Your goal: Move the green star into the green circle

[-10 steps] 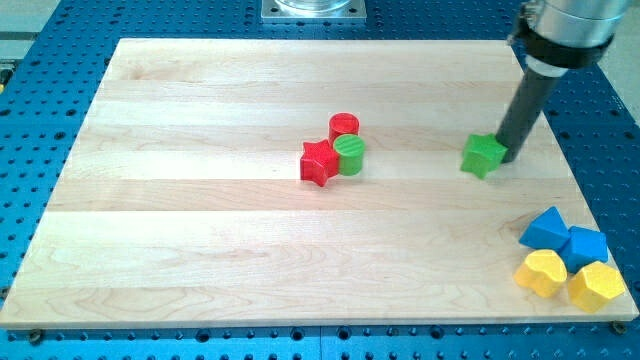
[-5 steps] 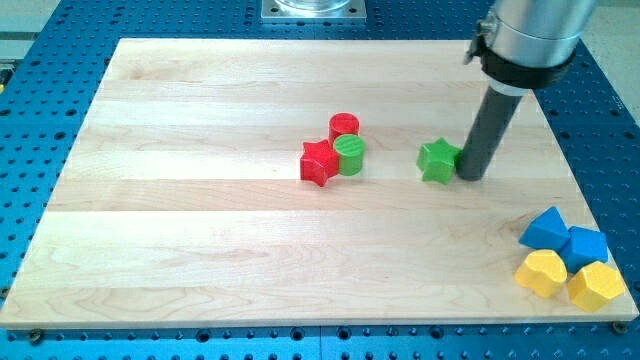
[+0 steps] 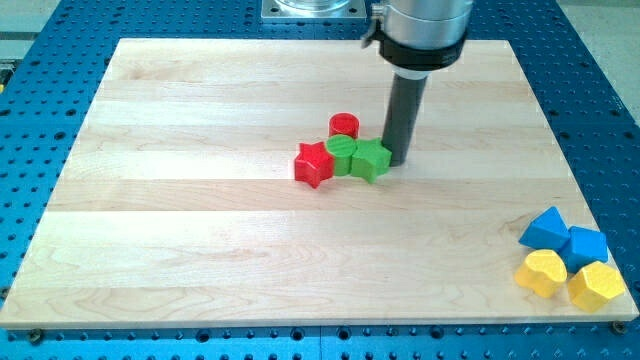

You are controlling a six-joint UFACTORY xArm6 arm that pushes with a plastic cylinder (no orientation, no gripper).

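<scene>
The green star (image 3: 371, 160) lies near the middle of the wooden board (image 3: 200, 220) and touches the right side of the green circle (image 3: 343, 156). My tip (image 3: 397, 163) is at the star's right edge, touching it. The red star (image 3: 314, 164) touches the green circle on its left. The red circle (image 3: 344, 127) sits just above the green circle.
Two blue blocks (image 3: 547, 228) (image 3: 584, 245) and two yellow blocks (image 3: 541, 272) (image 3: 597, 286) are clustered at the board's bottom right corner. The board rests on a blue perforated table (image 3: 30, 130).
My tip has slid left, pushing the green star from the right part of the board into the green circle. The green circle and red star have shifted slightly left.
</scene>
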